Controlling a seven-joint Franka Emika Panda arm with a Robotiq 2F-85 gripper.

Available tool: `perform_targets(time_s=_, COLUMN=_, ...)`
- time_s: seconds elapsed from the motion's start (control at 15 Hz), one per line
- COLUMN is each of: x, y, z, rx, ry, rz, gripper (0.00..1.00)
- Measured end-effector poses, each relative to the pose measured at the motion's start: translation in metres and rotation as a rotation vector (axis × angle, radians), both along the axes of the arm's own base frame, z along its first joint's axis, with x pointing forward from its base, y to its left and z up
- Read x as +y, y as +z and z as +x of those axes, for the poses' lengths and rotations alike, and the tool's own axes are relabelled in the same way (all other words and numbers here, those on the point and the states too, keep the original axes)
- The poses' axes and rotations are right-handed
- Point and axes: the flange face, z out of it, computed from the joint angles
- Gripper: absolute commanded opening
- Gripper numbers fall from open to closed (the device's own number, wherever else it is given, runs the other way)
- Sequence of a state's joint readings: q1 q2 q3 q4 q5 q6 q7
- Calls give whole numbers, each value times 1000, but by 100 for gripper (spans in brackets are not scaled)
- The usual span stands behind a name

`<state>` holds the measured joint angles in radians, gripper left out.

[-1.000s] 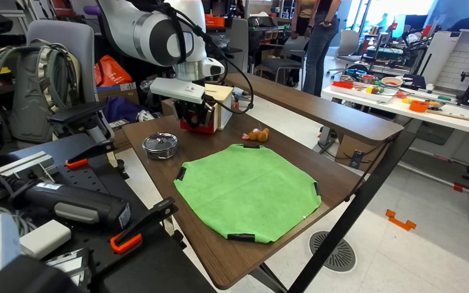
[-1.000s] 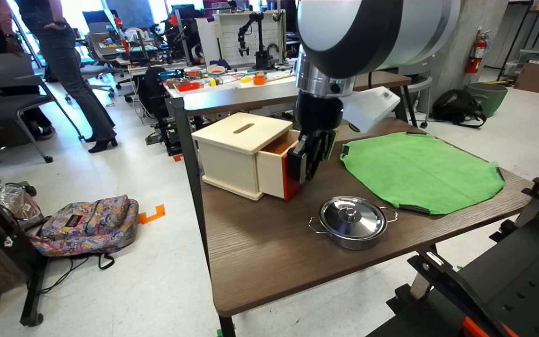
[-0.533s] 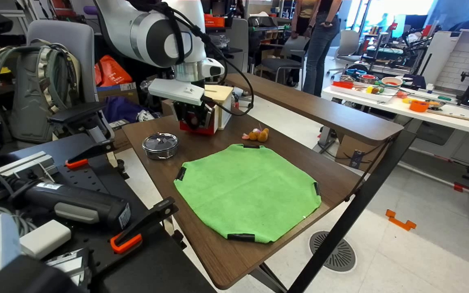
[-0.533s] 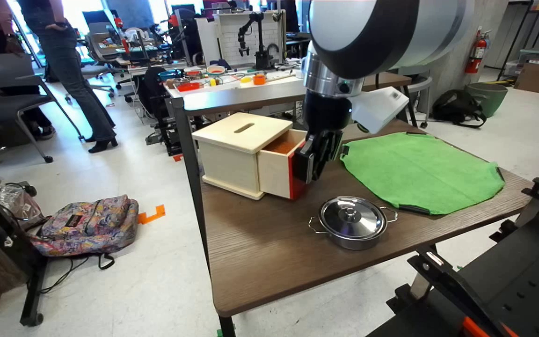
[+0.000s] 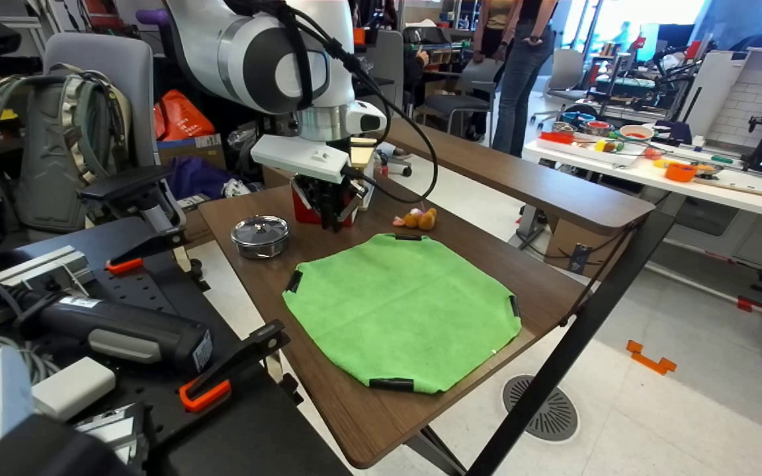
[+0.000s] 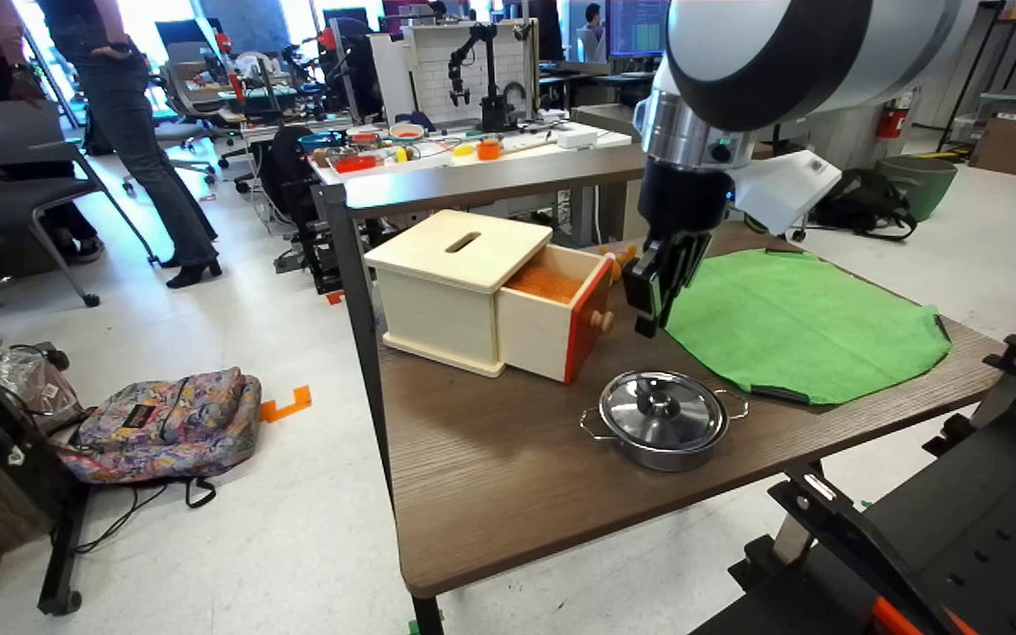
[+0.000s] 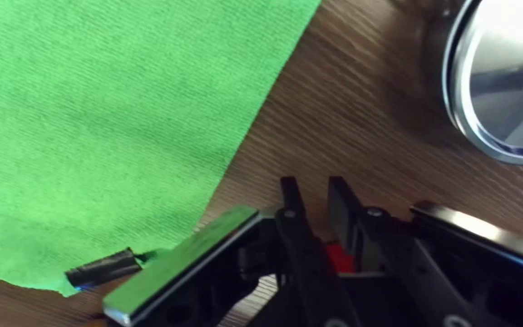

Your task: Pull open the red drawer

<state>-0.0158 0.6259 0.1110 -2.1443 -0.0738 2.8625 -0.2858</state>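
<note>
The red drawer has a red front (image 6: 586, 339) with a small wooden knob (image 6: 601, 321). It stands well out of its pale wooden box (image 6: 437, 309), which has a slotted top. The drawer's inside shows an orange bottom (image 6: 546, 284). My gripper (image 6: 652, 310) is in front of the knob, apart from it. In an exterior view my gripper (image 5: 333, 219) partly covers the red front (image 5: 304, 206) and hides the knob. In the wrist view my gripper (image 7: 312, 181) is open, with an empty gap between its fingertips. A bit of red front (image 7: 339, 258) shows between the fingers.
A lidded steel pot (image 6: 662, 419) stands near the drawer's front; it also shows in the wrist view (image 7: 497, 100). A green cloth (image 5: 407, 311) covers much of the brown table (image 6: 508, 494). A small orange toy (image 5: 421, 219) lies beside the box.
The drawer has slid further out of the box. My gripper, earlier at the drawer front covering the knob, has moved away from it, so the knob now shows free.
</note>
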Motion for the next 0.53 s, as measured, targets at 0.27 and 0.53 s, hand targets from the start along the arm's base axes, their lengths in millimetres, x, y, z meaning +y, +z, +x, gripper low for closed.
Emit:
perform_targets(time_s=0.27, x=-26, y=-2, z=-2, rx=8, ry=-28, rz=-10, gripper=84)
perform_targets(time_s=0.53, x=-33, y=-2, z=-1, rx=9, ry=-38, rz=-14, gripper=100)
